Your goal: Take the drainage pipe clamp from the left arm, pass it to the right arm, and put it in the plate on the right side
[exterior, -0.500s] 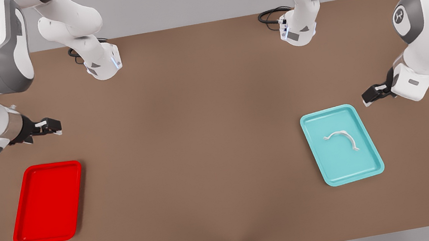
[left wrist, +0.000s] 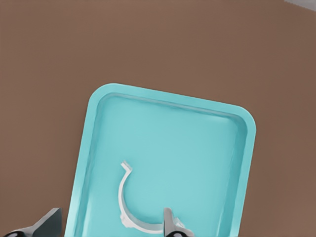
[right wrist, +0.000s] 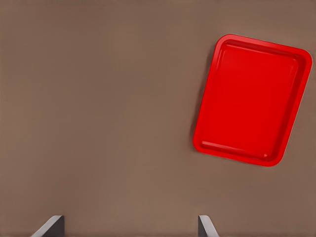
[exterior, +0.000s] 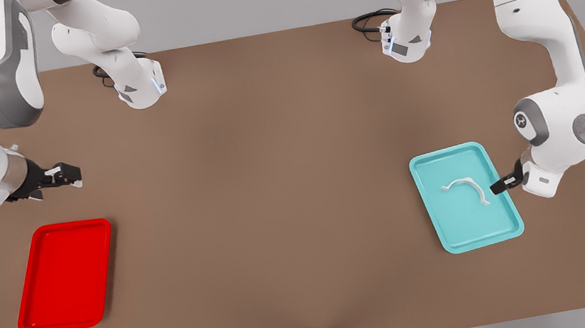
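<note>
Left gripper open, empty, low over teal tray; drainage pipe clamp lies ahead of and below its fingers, one foot hidden. Right gripper open, waits beyond red plate.

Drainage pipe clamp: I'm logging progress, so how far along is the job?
Nothing is done yet: the drainage pipe clamp lies in the teal tray. In hand: the left gripper, open, sits low beside it. The right gripper waits, open. Left: grasp, handover, placing in the red plate.
</note>
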